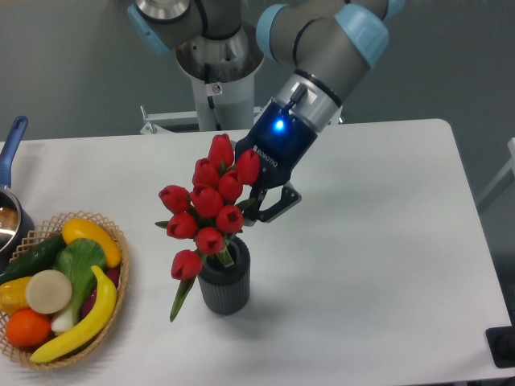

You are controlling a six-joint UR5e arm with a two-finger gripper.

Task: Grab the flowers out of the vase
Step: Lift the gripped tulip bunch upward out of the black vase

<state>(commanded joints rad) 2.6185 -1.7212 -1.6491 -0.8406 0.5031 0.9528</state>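
One claw (256,211) grips the flowers (208,211), its fingers pressed together on the stems just behind the red buds. The bunch tilts to the left above the vase (224,279), with the stems' lower ends at the vase's mouth; whether they are inside it I cannot tell. One green leaf hangs down the vase's left side. The vase stands upright on the white surface (378,241). Well apart, at the left edge, sits a wicker basket (113,301) of fruit and vegetables, with a blue-handled pot (10,181) behind it.
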